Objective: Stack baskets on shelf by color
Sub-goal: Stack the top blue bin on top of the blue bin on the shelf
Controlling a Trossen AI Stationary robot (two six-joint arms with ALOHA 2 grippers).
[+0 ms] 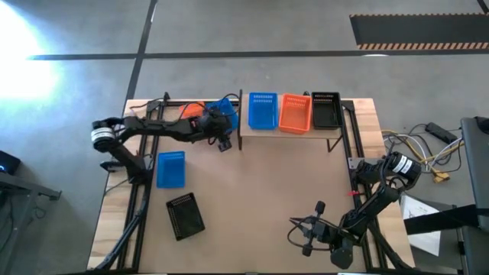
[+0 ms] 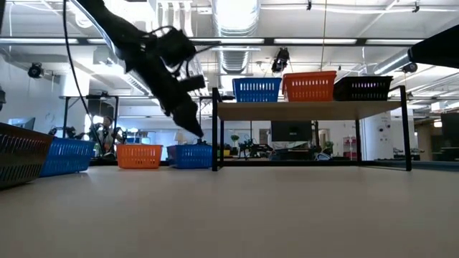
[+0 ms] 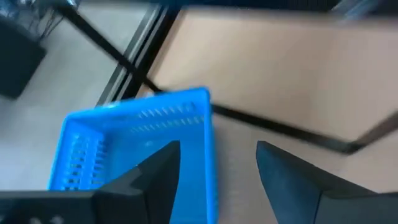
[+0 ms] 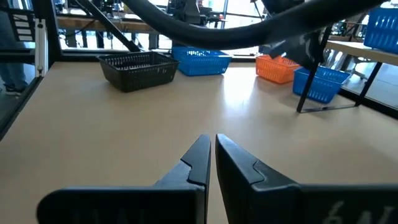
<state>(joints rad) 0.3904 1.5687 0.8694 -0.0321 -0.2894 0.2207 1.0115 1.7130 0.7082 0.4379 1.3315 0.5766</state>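
The shelf point(image 1: 252, 137) stands at the table's far edge and carries a blue basket point(image 1: 262, 111), an orange basket point(image 1: 295, 113) and a black basket point(image 1: 326, 111) side by side. Left of the shelf, another blue basket point(image 3: 134, 140) rests on the table beside an orange one point(image 1: 195, 111). My left gripper point(image 3: 217, 168) is open above this blue basket point(image 2: 192, 155), one finger point(image 3: 155, 177) over its inside and the other point(image 3: 292, 180) outside its long wall. My right gripper point(image 4: 212, 149) is shut and waits low over the table's near right part.
A further blue basket point(image 1: 170, 169) and a black basket point(image 1: 185, 215) sit on the table's left half. The shelf's black leg point(image 2: 214, 129) stands just right of my left gripper point(image 2: 195, 136). Bare tabletop point(image 1: 267, 191) lies between the two arms.
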